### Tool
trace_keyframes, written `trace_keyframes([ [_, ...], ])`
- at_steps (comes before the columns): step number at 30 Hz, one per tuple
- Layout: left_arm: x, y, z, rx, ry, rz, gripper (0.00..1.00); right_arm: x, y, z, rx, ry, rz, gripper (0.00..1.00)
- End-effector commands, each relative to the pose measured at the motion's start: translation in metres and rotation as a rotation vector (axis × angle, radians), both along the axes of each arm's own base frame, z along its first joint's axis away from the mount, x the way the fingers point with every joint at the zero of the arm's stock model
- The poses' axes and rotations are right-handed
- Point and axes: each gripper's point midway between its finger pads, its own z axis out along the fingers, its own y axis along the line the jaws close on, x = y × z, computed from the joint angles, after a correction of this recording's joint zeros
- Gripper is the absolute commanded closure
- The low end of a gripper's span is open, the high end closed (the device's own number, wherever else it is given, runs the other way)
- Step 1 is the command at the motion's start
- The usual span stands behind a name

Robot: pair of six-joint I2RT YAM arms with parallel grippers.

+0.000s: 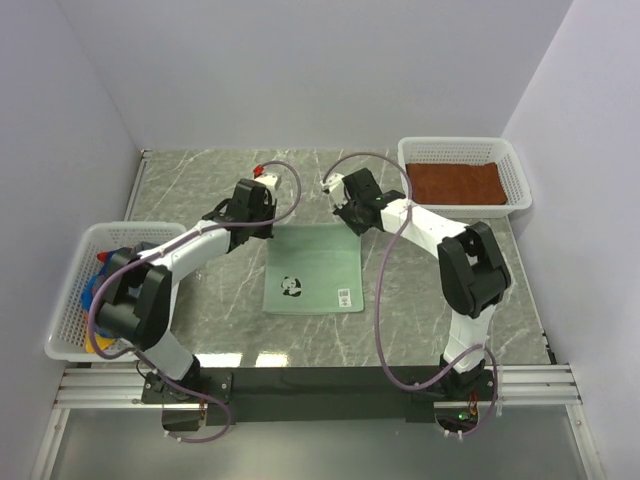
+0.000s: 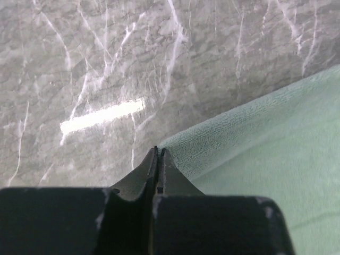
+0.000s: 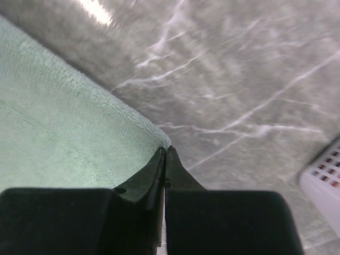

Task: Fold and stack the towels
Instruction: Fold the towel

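A pale mint-green towel [image 1: 313, 268] with a small panda print lies with only its near part on the marble table between the arms, its far edge raised. My left gripper [image 1: 258, 226] holds its far left corner above the table. In the left wrist view that gripper [image 2: 159, 150] is shut, with the towel [image 2: 265, 149] corner pinched at its tips and a ridge of cloth rising from them. At the far right corner, my right gripper [image 1: 350, 217] [image 3: 166, 149] is also shut, the towel [image 3: 64, 133] corner meeting its tips. A rust-brown towel [image 1: 455, 183] lies in the right basket.
A white mesh basket [image 1: 515, 170] stands at the back right; its corner [image 3: 324, 186] shows in the right wrist view. Another white basket [image 1: 75, 290] at the left edge holds bright red, blue and yellow cloths [image 1: 100, 275]. White walls close in the table.
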Motion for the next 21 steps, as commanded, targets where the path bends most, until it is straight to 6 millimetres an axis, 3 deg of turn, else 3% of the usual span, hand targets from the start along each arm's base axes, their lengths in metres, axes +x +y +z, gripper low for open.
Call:
trace_keyframes([
  [1,0.006,0.013,0.024,0.005,-0.100,0.036,0.99,0.010,-0.017,0.041,0.003,-0.134,-0.087,1.00],
  [5,0.000,0.022,0.023,0.005,-0.068,0.103,0.99,-0.004,-0.013,0.053,0.009,-0.159,-0.084,1.00],
  [11,-0.020,0.018,0.032,-0.062,-0.063,0.129,0.99,-0.033,-0.018,0.049,0.015,-0.147,-0.096,1.00],
  [21,-0.057,0.025,0.026,-0.145,0.032,0.233,0.99,-0.084,-0.021,0.032,0.017,-0.095,-0.090,1.00],
])
